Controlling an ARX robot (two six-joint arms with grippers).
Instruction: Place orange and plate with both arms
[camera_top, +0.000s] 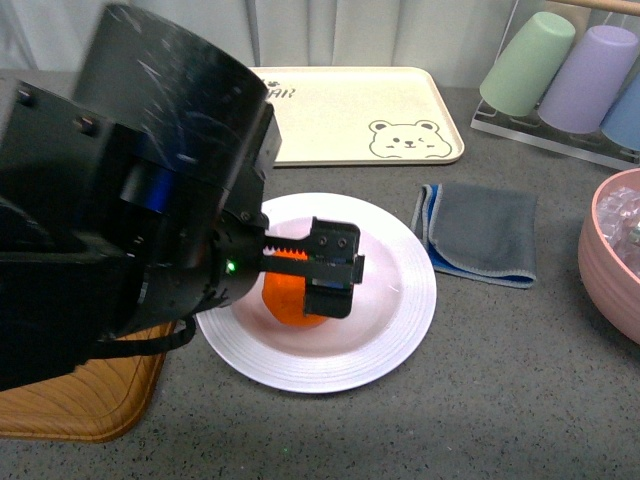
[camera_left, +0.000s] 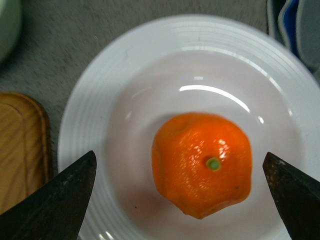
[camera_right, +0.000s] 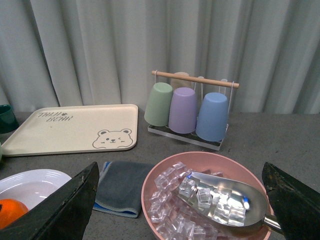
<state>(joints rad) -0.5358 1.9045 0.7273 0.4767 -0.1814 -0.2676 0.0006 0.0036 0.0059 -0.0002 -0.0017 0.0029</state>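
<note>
The orange (camera_top: 288, 303) lies in the well of the white ridged plate (camera_top: 400, 290) at the table's middle. My left gripper (camera_top: 332, 270) hovers just above it, open, and touches nothing. In the left wrist view the orange (camera_left: 202, 162) with its green stem dot sits between the two spread fingers of the left gripper (camera_left: 179, 155), apart from both, on the plate (camera_left: 150, 75). My right gripper (camera_right: 180, 167) is open and empty above a pink bowl; it is out of the front view. The orange (camera_right: 10, 212) and plate (camera_right: 30, 182) show at the right wrist view's edge.
A beige bear tray (camera_top: 350, 110) lies behind the plate. A grey cloth (camera_top: 485, 230) lies to its right. A rack of cups (camera_top: 560, 70) stands at the back right. A pink bowl (camera_right: 160, 175) holds ice and a metal scoop (camera_right: 225, 200). A wooden tray (camera_top: 80, 400) is at the front left.
</note>
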